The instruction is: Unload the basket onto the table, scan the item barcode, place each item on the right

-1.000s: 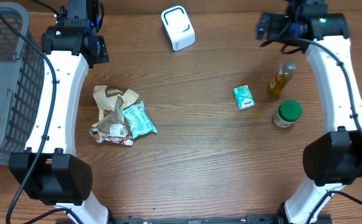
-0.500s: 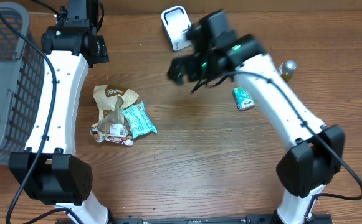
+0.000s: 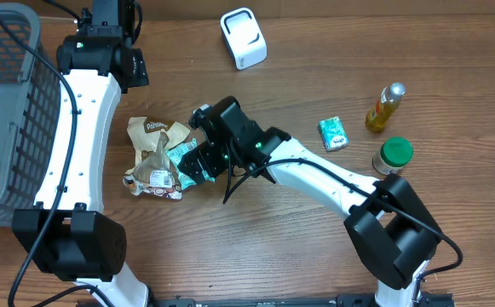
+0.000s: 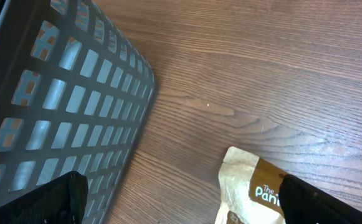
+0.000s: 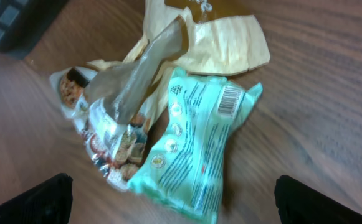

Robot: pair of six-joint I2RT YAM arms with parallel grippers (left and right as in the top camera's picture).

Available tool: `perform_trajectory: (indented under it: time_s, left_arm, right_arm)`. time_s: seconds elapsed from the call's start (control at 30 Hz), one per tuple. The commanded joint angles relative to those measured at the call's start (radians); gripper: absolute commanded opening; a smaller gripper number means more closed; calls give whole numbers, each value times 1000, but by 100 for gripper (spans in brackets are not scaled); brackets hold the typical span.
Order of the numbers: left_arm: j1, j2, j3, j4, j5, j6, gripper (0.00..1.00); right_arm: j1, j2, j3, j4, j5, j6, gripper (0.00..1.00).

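The item under my right gripper (image 3: 194,159) is a teal snack packet (image 3: 181,162) lying flat on the wood. In the right wrist view the packet (image 5: 199,143) shows a barcode (image 5: 230,99) near its top right corner. The right gripper (image 5: 177,199) hangs open just above it, holding nothing. A white scanner (image 3: 244,38) stands at the back of the table. My left gripper (image 3: 119,60) is at the far left near the basket. It is open and empty (image 4: 181,199) above bare wood.
A brown paper packet (image 3: 153,132) and a clear cookie packet (image 3: 155,177) lie against the teal one. A grey basket (image 3: 0,111) fills the left edge. On the right stand a small teal box (image 3: 333,133), a yellow bottle (image 3: 384,107) and a green-lidded jar (image 3: 392,156).
My right arm has swung from the far right corner across the table and down over the snack pile. The left arm and all objects are unmoved.
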Motion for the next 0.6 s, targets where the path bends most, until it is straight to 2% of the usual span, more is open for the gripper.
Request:
perform_trajectory:
  time_s: [0.0,0.1,0.13,0.2,0.23,0.53,0.57]
  left_arm:
    - [-7,-19,16,1,-13,8,100]
    - [-7,-19,16,2,-13,8,100]
    - [-7,-19,16,1,-13,8,100]
    - [-7,-19,16,1,-13,8,99]
    - [-7,-19,16,2,-13,8,100]
    - [-7,-19,16,1,-13,8,100]
    - [-7,-19,16,1,-13,8,100]
  right_arm:
    - [4,-9,-60,88,47,32,100]
    - [4,-8,-109,183,47,32,100]
    - [4,-7,-120,206,47,33,95]
    - [4,3,-126,237,47,37,73]
    - [4,9,-126,245,47,37,68]
    - [29,134,-126,323,47,63,43]
    - [32,137,-126,323,47,63,36]
